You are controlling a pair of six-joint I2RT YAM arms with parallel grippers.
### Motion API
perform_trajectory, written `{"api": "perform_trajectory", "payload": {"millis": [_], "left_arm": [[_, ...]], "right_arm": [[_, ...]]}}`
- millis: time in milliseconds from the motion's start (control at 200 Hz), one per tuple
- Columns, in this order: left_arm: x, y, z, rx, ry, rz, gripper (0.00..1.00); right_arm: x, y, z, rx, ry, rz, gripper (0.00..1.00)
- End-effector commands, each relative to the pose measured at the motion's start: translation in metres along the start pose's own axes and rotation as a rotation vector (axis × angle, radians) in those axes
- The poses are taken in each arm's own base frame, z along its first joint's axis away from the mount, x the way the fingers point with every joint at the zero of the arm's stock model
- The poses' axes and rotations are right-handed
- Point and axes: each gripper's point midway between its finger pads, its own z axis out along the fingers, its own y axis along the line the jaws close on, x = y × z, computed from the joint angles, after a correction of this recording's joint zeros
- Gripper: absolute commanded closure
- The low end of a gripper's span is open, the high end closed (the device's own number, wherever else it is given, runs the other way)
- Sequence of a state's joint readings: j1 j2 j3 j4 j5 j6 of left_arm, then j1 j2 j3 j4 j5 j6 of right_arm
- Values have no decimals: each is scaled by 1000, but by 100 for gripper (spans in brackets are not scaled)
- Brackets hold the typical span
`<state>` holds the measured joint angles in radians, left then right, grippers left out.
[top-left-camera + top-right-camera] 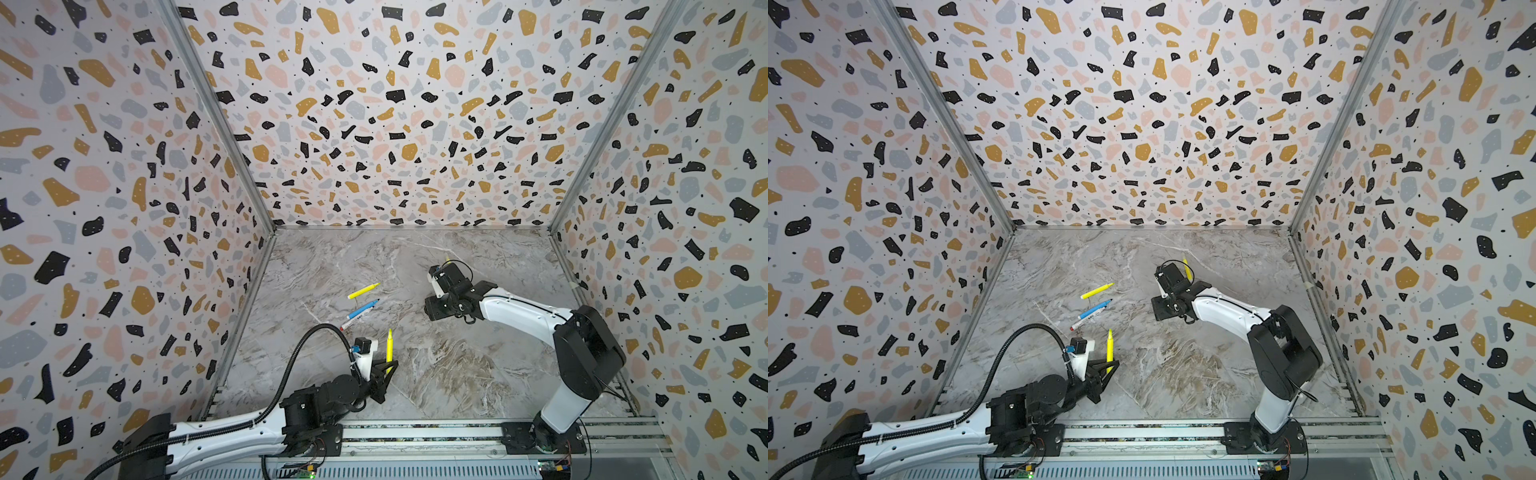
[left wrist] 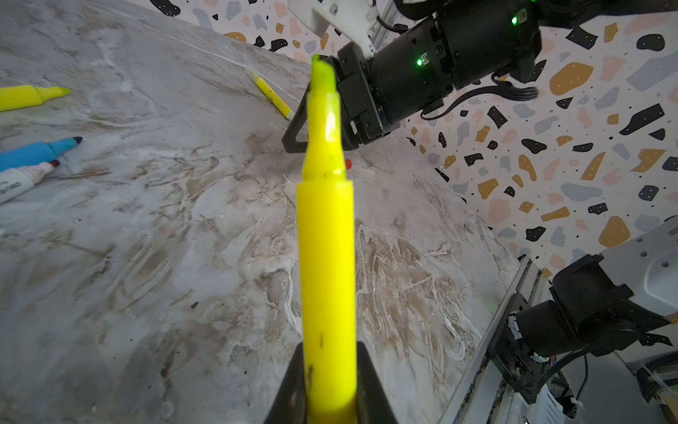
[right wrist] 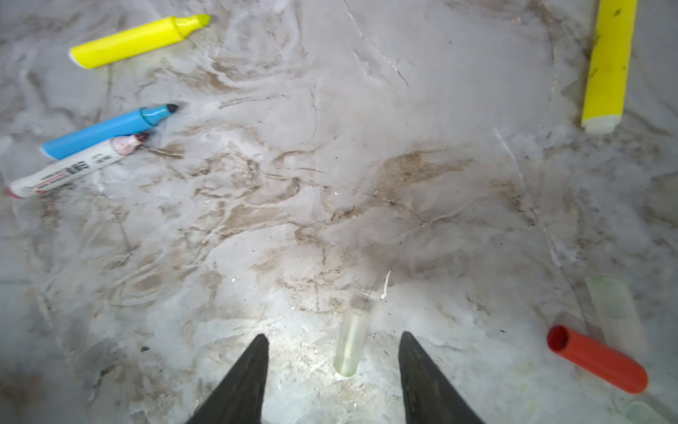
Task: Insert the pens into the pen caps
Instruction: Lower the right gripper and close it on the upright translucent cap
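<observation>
Tabletop [image 1: 457, 374]: marble, action's on my right side
Left hand [image 1: 384, 370]: clamped on yellow pen [image 1: 389, 345], tip up
Right hand [image 3: 333, 334]: parted, empty, farther arm
Clear cap [image 3: 351, 341]: flat between my right fingers [image 3: 414, 367], long axis crosswise to their closing line

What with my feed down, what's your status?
Left claw shut on yellow pen, uncapped. Right claw open astride clear cap. Red cap lies apart.

Marbled desk [image 1: 457, 374] with pens and caps
Just beside the blue pen [image 1: 363, 309] lies a white pen [image 1: 349, 323], a yellow pen [image 1: 363, 290] near it, a clear cap [image 3: 351, 341] and red cap [image 3: 597, 359] well apart from it
</observation>
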<state>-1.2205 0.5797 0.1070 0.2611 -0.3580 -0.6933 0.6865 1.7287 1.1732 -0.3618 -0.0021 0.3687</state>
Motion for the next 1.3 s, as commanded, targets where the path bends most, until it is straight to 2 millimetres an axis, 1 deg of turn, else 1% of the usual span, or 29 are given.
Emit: {"api": "perform_trajectory", "payload": {"millis": [0,95,195,405,576,701,846,1186,1297], "left_arm": [[-6,-1,-2,5,-33,-2,99],[-5,1,-2,0,-34,-5,99],[-4,3,-3,-1,-38,-12,99],[-3,4,-3,-1,-40,-16,99],[-3,4,-3,-3,-40,-15,99],[-3,5,-3,-4,-39,-14,99],[-3,5,-3,-6,-41,-15,99],[-3,6,-4,-6,-43,-15,99],[-3,6,-4,-7,-42,-15,99]], "right_arm": [[17,-17,4,93,101,-17,47],[21,-20,10,109,125,-10,48],[27,-20,15,107,143,-3,53],[35,-15,24,93,168,-14,53],[38,-11,31,86,179,-20,54],[40,-8,35,87,191,-26,56],[42,-8,39,93,200,-30,61],[48,-9,47,113,228,-52,63],[48,-9,48,117,233,-58,66]]}}
